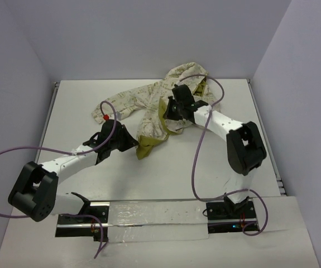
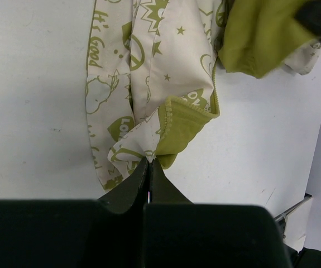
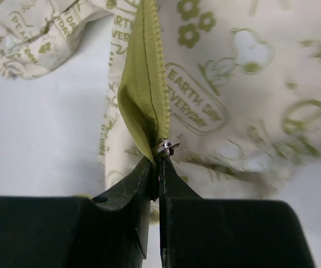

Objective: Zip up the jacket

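Left arm point(image 1: 65, 162), right arm point(image 1: 219, 121): white links between bulky black joint housings point(image 1: 33, 192). One purple cable point(image 1: 195, 162) loops off each arm. Small red dot point(image 1: 105, 118) by the left wrist. Left claw point(image 2: 149, 161) and right claw point(image 3: 159, 158): matte black, wedge-shaped fingers. Black bases sit on a silvery strip point(image 1: 149, 215).

Plenty of bare table point(image 2: 32, 111) was open left of the left gripper point(image 2: 149, 163); the bunched jacket point(image 2: 160, 72) blocked everything straight ahead, though.
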